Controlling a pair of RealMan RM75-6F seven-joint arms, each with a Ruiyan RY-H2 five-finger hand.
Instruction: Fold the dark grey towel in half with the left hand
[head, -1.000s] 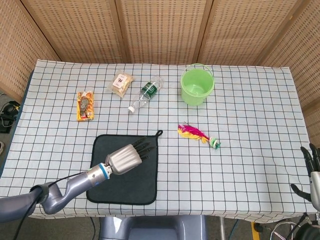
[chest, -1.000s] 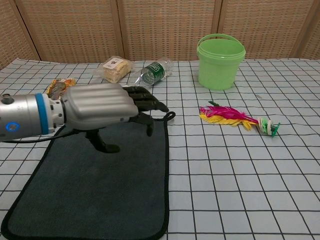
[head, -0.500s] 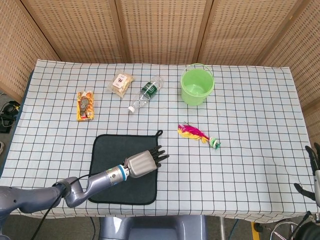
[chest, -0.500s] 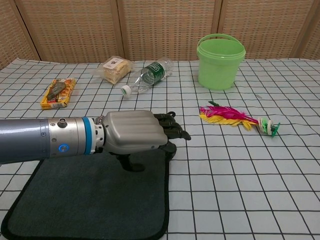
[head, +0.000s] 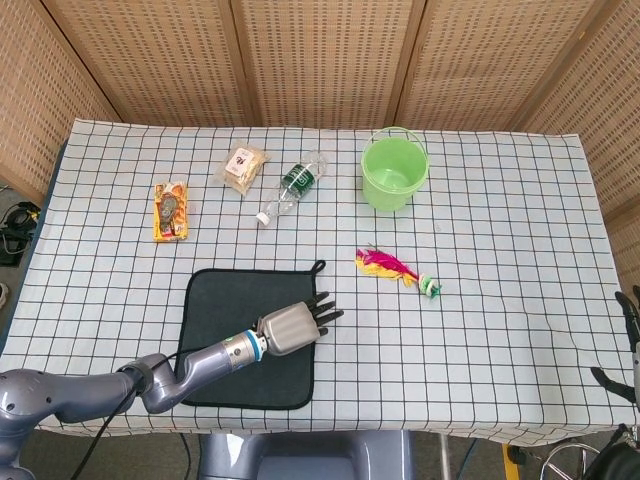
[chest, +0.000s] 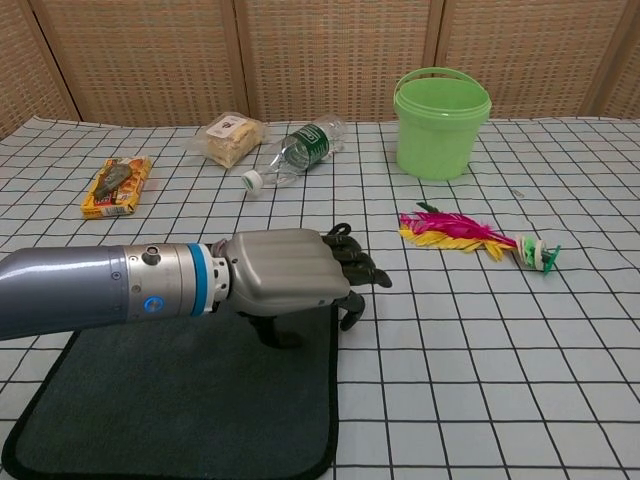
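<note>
Reaching over the dark grey towel's (chest: 180, 400) right edge, the left hand (chest: 290, 280) has fingers spread, holding nothing.

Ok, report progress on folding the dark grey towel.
Done: nothing yet; the dark grey towel lies flat and unfolded. In hand: the left hand sits at the towel's right edge, fingers reaching over it; whether it grips the cloth cannot be told. Left: grasping that edge and folding it across. The right hand stays aside.
</note>
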